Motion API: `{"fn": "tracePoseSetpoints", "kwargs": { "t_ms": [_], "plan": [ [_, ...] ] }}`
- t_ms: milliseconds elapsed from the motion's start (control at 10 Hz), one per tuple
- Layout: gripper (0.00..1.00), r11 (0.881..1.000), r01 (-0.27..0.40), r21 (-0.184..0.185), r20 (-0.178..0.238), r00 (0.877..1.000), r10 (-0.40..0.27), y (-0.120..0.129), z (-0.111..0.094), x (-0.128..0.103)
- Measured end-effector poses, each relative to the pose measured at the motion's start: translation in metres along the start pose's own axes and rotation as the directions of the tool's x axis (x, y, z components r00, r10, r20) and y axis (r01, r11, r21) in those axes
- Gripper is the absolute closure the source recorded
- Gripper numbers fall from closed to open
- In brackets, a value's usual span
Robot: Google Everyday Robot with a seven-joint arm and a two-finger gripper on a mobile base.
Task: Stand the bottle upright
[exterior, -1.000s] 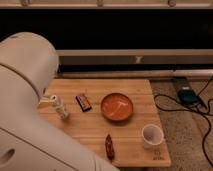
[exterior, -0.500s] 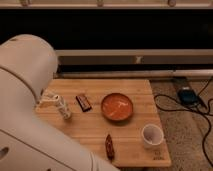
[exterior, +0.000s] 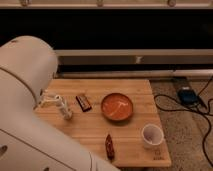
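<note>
Camera view, far left: the robot's bulky white arm point(exterior: 25, 80) blocks the corner of the wooden desk point(exterior: 135, 90). Its gripper point(exterior: 49, 100) is raised at the desk's left edge, right against the pale bottle point(exterior: 64, 109), which leans slightly; whether the grip is closed on it, I cannot tell. Just to the right lies a dark snack bar point(exterior: 83, 103). Then the orange bowl point(exterior: 117, 106), a pale streak inside. A reddish packet point(exterior: 109, 146) is near the front edge, then a white cup point(exterior: 151, 135), contents unclear. Cables point(exterior: 200, 112) trail on the floor.
</note>
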Motion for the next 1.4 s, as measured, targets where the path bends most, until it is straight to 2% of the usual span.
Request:
{"fn": "tracePoseSetpoints", "kwargs": {
  "t_ms": [600,1100,1400],
  "plan": [
    [0.20,1.000,-0.011,0.005,0.008,1.000,0.011,0.0023,0.0040,-0.0002],
    [0.20,0.999,-0.015,0.029,-0.011,1.000,0.016,0.0042,-0.0056,0.0008],
    [0.20,1.000,-0.017,0.027,-0.012,1.000,0.017,0.0045,-0.0043,0.0020]
  ]
}}
